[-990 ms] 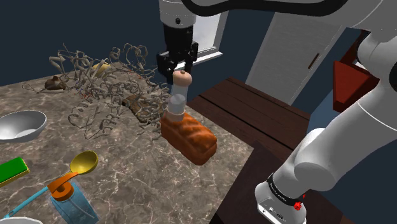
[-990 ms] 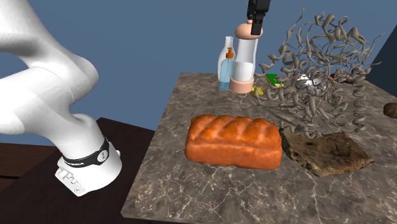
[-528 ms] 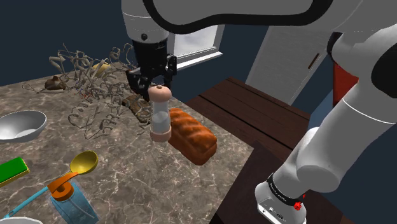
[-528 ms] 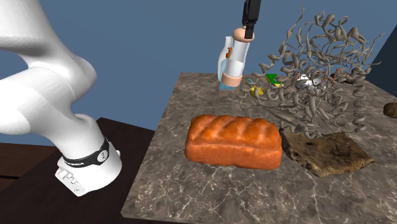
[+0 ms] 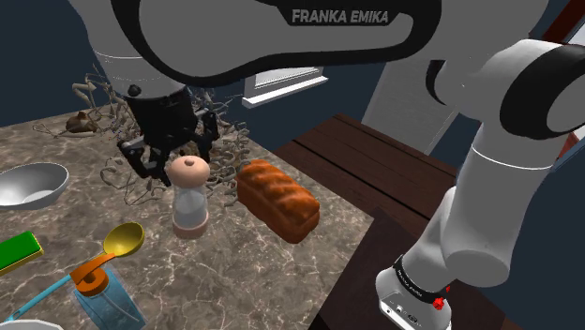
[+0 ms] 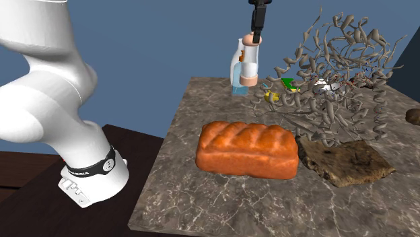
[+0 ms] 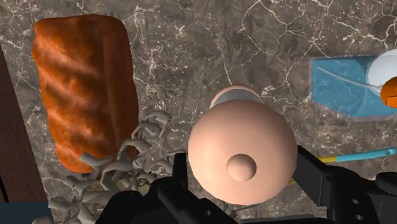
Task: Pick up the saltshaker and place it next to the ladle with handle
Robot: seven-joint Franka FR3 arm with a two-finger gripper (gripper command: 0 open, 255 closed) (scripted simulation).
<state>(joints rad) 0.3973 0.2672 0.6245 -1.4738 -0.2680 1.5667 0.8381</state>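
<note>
Shoulder view: jaws clamped on the saltshaker (image 5: 190, 195) by its rounded top, holding it upright above the counter (image 5: 244, 272), near the yellow ladle (image 5: 123, 240). Transport step; next, lower it beside the ladle and release.

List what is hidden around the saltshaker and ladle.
- saltshaker base: wrist view, its own cap covers it, so contact with the counter is unclear.
- ladle handle: shoulder view, the soap bottle covers its middle.
- green block: shoulder view, the left edge cuts it off.
</note>
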